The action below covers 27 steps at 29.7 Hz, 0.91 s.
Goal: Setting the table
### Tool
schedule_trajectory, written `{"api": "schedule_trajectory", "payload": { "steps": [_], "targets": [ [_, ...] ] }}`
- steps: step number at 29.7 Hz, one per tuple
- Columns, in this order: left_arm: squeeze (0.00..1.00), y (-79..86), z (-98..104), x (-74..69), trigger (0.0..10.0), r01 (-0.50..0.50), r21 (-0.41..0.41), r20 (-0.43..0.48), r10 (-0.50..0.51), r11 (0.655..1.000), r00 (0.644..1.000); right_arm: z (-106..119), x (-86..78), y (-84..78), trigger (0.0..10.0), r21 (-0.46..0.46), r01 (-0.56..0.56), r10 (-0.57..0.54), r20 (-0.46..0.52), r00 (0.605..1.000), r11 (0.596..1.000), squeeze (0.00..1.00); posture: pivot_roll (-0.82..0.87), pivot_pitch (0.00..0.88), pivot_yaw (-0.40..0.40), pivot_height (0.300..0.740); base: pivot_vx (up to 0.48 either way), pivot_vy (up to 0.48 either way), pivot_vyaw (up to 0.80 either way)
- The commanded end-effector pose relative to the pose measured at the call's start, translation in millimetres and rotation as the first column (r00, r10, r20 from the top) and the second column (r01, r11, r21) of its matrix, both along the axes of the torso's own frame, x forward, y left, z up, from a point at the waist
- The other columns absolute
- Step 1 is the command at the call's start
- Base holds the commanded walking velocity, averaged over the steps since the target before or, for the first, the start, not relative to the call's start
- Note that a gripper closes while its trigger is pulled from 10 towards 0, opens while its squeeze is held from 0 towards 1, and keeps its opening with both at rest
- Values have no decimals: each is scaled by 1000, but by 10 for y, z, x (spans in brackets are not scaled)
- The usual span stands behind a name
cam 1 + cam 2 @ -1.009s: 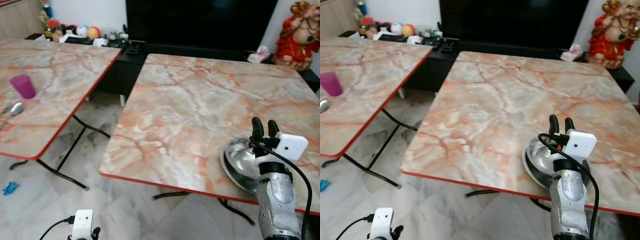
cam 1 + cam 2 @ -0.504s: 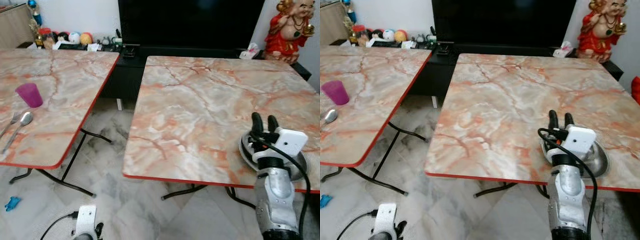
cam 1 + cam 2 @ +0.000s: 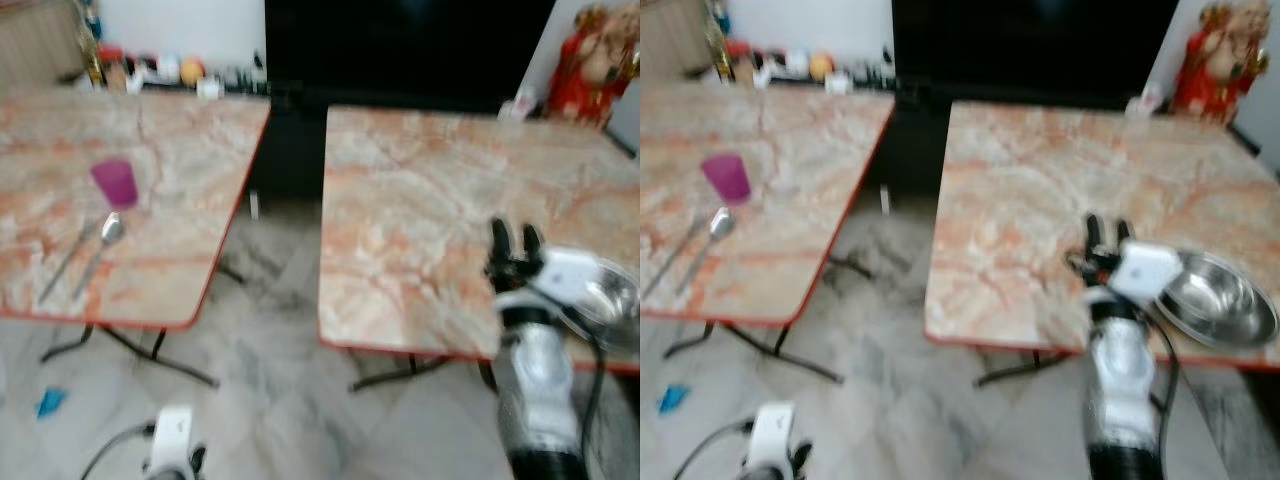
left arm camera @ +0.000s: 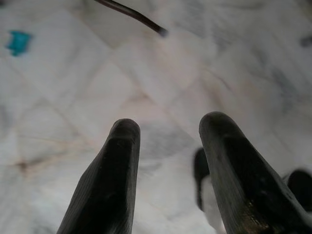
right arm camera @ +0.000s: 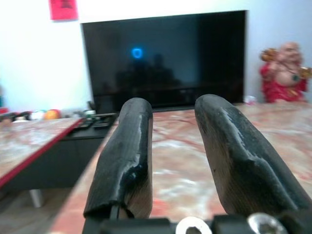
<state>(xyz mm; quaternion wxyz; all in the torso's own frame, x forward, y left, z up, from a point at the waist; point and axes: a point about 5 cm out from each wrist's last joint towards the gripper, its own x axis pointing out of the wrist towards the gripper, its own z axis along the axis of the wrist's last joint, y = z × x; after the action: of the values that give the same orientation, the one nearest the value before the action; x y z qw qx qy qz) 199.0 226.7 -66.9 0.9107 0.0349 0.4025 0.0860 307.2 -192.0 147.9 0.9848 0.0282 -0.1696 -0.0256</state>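
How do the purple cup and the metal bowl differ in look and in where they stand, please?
The purple cup is small, upright and opaque; the metal bowl is wide, shallow and shiny. The cup stands on the left table by a spoon; the bowl sits near the right table's front edge. Both stand free of any gripper.

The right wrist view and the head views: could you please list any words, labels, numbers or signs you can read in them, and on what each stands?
None can be read.
Red sign on the wall: markings too blurred to read.
Television: a small blue glow, no legible text.
Items on the low cabinet: too blurred to read.
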Motion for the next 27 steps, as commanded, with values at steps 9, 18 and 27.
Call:
{"api": "schedule_trajectory", "payload": {
  "steps": [9,18,27],
  "targets": [
    [0,-57,-31,-28,10000,-1,-14,-15,0,1000,1000,-12,-22,-65,10000,20,14,-14,2,1000,1000,0,22,0,-38,740,0,358,0],
    [0,-73,-27,-13,10000,4,-16,-13,-4,1000,1000,-10,3,-17,10000,23,-1,1,3,1000,1000,0,25,0,-35,740,0,355,0],
    [0,-74,-25,-11,10000,4,-14,-9,-4,1000,1000,-205,-25,-34,10000,39,7,-5,-69,998,999,0,26,0,-37,740,0,196,0]
  ]
}}
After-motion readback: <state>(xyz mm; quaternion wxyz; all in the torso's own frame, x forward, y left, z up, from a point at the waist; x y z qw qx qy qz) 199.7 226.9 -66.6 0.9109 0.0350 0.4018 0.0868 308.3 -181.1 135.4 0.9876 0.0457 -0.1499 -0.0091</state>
